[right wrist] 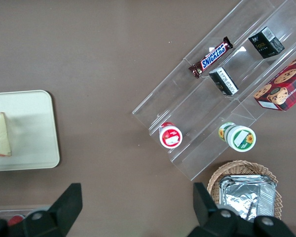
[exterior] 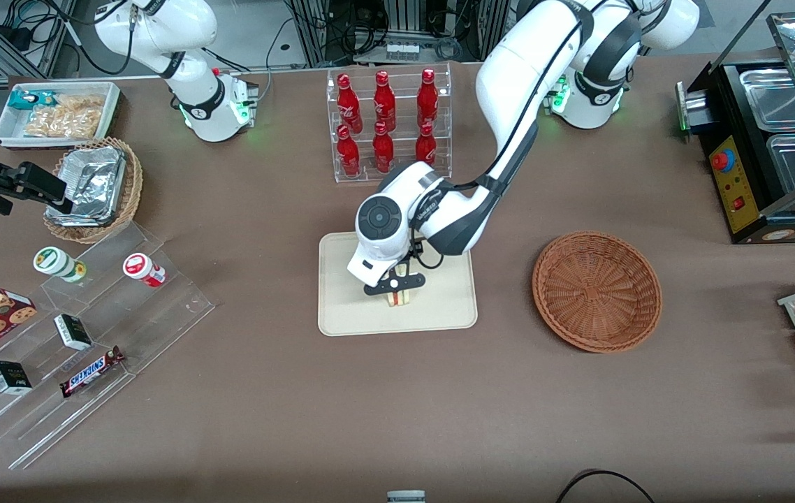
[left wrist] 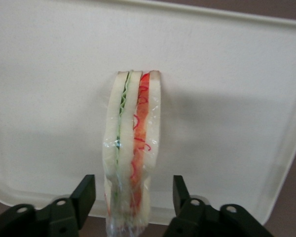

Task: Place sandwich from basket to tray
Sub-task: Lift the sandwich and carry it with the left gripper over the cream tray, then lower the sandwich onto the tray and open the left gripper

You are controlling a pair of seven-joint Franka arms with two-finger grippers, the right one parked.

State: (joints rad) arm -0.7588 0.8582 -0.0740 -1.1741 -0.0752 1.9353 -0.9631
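The gripper (left wrist: 133, 197) hangs low over the tray (exterior: 341, 318) with its fingers (left wrist: 85, 193) spread, a gap on each side of the sandwich (left wrist: 132, 148) — released, I'd say. The sandwich stands on its edge on the tray, and the basket (exterior: 596, 290) sits empty toward the working arm's end — only pulling away looks left.

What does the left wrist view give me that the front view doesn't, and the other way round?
Only the left wrist view shows the hand open, its fingers apart from the sandwich, plus the green and red filling. Only the front view shows the empty basket toward the working arm's end, and the bottle rack. Both show the sandwich on the tray, with the hand over it.
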